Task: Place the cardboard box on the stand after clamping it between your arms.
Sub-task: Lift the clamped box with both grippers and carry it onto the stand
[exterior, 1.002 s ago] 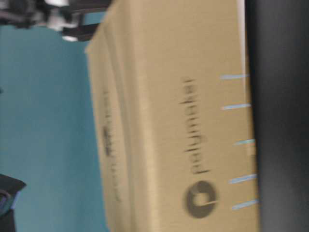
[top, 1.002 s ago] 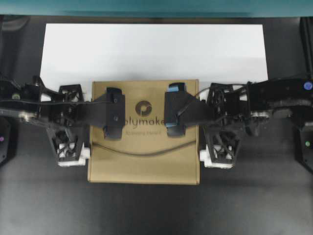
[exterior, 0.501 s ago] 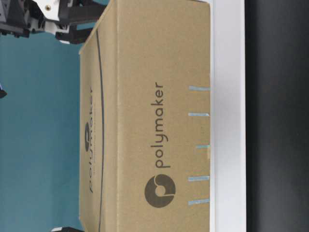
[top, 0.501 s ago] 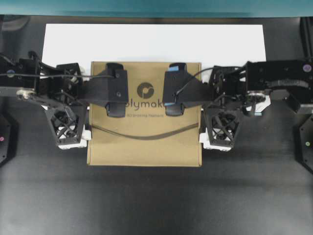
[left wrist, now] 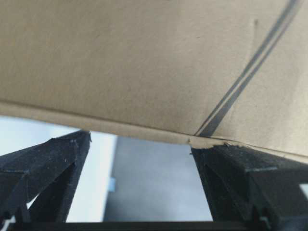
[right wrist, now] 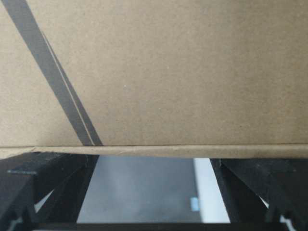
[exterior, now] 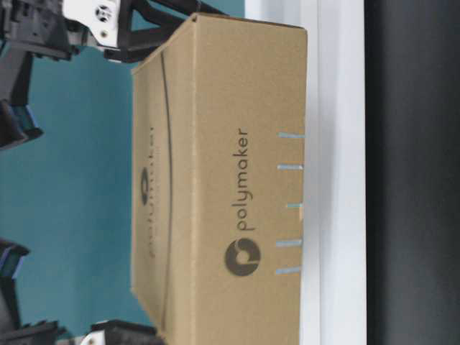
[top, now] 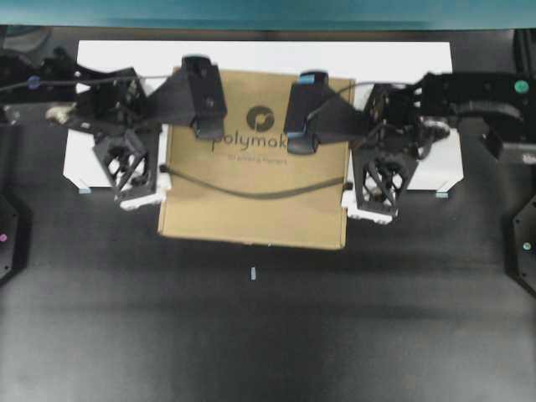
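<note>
Overhead, left to right: left gripper [top: 138, 172] pressed against the left side of the cardboard box [top: 255, 180], jaws spread wide, nothing between them. Box sits slightly skewed, far part over the stand [top: 419, 67], near edge overhanging the black table [top: 268, 335]. Right gripper [top: 378, 186] pressed against the box's right side, jaws likewise spread. Both wrist views: box wall fills the frame above the parted fingers [left wrist: 43, 163]. Table-level view: box [exterior: 230, 187] lies against the white stand [exterior: 338, 172].
</note>
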